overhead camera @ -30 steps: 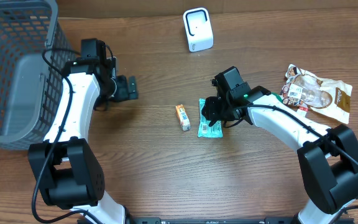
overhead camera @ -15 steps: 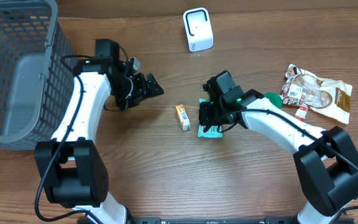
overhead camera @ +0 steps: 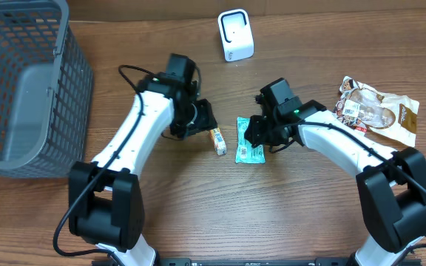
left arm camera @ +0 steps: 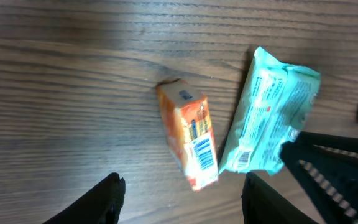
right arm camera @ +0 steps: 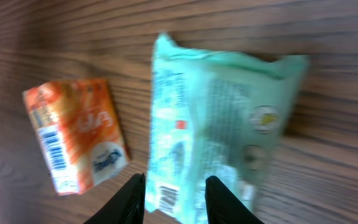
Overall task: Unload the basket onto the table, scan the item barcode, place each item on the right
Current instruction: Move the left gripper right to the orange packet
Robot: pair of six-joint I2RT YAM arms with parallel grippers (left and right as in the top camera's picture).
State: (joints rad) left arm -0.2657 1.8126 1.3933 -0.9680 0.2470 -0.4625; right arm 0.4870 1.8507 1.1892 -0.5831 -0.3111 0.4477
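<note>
Progress nil: orange cardboard box (left arm camera: 188, 140) and mint-green plastic packet (right arm camera: 222, 118) lie unlifted, unscanned. I see left gripper (left arm camera: 182, 185) and right gripper (right arm camera: 176, 182) part-open (both empty).

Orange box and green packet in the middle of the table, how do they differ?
The orange box is a small, stiff carton, while the green packet is a soft, crinkled pouch. The orange box is clearly smaller than the green packet. The box is bright orange; the packet is pale mint. Both lie side by side on the wooden table, each showing a barcode near one end.
</note>
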